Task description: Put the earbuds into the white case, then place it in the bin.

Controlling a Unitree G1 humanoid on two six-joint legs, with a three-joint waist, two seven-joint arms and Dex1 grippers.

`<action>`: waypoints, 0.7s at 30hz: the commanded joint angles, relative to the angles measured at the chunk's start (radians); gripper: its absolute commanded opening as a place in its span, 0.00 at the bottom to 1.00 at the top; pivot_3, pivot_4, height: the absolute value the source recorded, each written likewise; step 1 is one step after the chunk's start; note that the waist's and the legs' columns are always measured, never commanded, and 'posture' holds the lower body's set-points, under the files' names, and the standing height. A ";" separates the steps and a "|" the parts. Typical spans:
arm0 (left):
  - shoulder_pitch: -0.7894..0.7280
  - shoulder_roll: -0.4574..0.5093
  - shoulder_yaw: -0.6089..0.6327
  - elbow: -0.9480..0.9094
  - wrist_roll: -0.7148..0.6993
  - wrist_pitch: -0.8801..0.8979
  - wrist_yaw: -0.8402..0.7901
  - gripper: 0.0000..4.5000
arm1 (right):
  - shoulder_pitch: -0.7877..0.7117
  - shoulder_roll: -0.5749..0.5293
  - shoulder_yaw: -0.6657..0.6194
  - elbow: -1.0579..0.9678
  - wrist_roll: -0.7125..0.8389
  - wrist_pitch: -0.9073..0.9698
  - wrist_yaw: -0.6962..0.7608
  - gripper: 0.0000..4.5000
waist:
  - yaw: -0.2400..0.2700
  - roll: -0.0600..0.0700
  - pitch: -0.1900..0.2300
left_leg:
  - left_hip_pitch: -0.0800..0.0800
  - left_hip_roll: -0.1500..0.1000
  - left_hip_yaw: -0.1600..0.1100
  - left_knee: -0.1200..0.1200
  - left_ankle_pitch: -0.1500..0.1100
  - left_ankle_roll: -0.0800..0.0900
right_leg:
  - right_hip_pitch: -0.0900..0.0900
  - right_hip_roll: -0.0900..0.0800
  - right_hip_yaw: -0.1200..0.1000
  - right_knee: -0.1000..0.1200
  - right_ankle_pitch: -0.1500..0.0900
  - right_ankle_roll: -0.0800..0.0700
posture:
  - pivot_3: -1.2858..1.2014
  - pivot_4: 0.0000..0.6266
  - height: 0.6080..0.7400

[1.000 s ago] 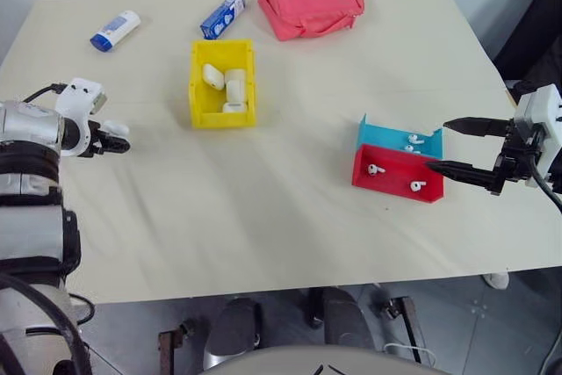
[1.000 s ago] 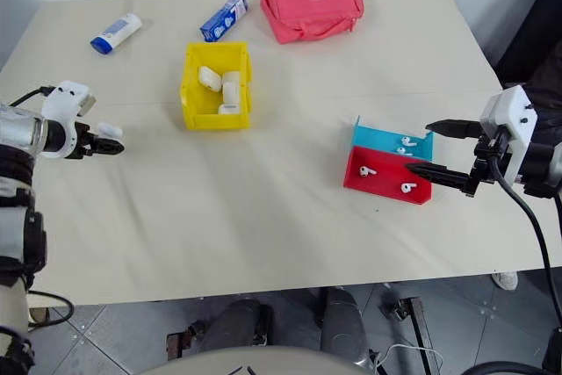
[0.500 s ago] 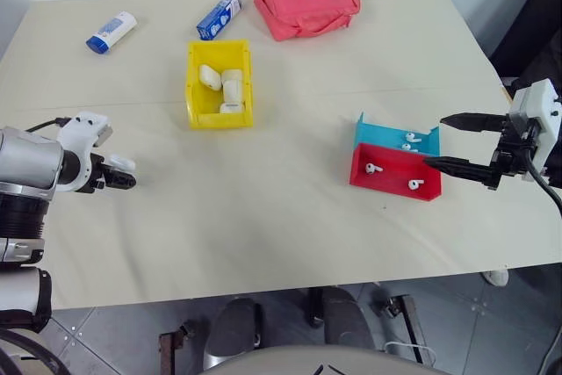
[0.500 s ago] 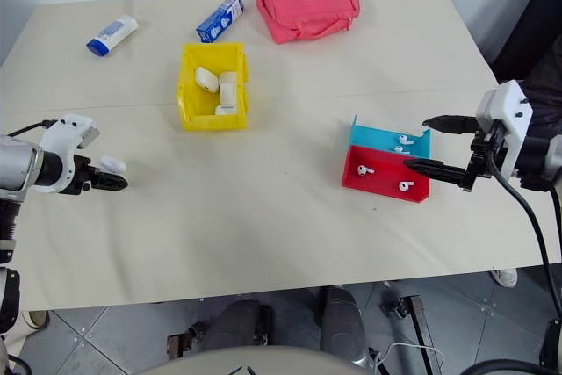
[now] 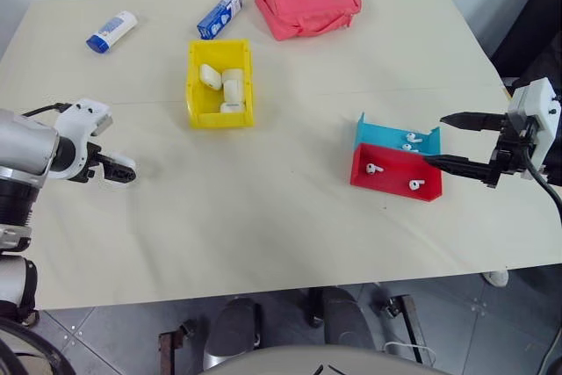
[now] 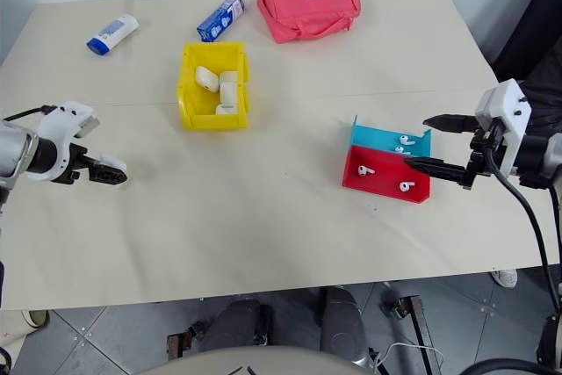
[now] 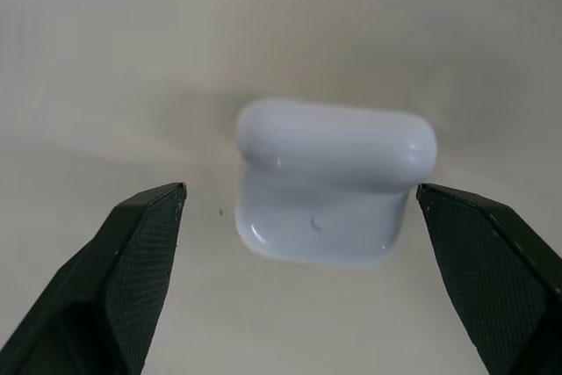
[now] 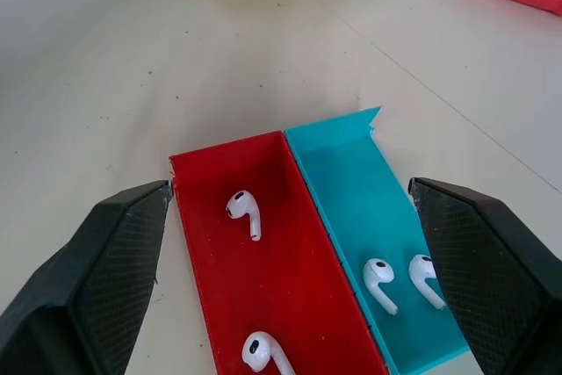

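Cream tabletop (image 5: 290, 208) holds several containers. Toward the far side, the yellow bin (image 5: 221, 83) contains three white cases. On the right, a red tray (image 5: 396, 175) holds two earbuds (image 8: 243, 208), and the teal tray (image 5: 397, 139) touching its far side holds two more. A pink pouch (image 5: 308, 1), a blue box (image 5: 220, 14) and a white-and-blue tube (image 5: 112, 31) lie along the far edge. The left gripper (image 5: 117, 169), fingers spread wide, hangs at the table's left side; between its fingers in the left wrist view sits a closed white case (image 7: 332, 182) on the table, untouched. The right gripper (image 5: 450, 139), fingers spread, hovers just right of the two trays.
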 commanded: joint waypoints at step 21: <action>-0.083 -0.001 -0.169 0.181 0.081 -0.131 -0.163 0.90 | 0.034 -0.020 -0.047 -0.043 0.013 -0.003 -0.013 1.00 | 0.000 -0.001 0.000 | 0.000 0.000 0.001 0.000 0.000 0.001 | 0.000 0.000 -0.002 0.000 0.000 0.000 | 0.52 0.24 1.00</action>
